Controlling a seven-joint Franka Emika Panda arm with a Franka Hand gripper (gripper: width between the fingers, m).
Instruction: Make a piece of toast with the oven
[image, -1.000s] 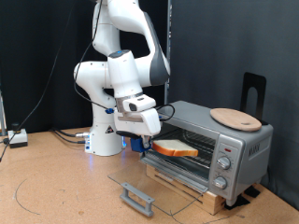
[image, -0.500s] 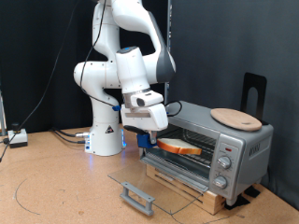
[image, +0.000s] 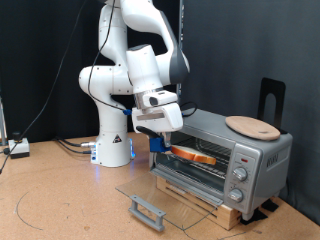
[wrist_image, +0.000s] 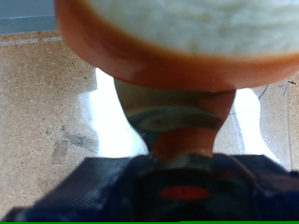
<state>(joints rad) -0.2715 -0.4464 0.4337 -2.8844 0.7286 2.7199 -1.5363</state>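
One silver oven (image: 222, 158), glass door dropped flat over the bench (image: 60, 195), stands behind the single slice of toast (image: 190, 154) lying at its mouth; pale crumb, orange-brown crust, filling the wrist view, where the gripper (image: 160, 135) jaws hold the metal spatula under it

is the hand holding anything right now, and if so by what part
Yes: the hand holds a metal spatula by its handle, with the piece of toast resting on it, in front of the open oven. The slice extends toward the oven.
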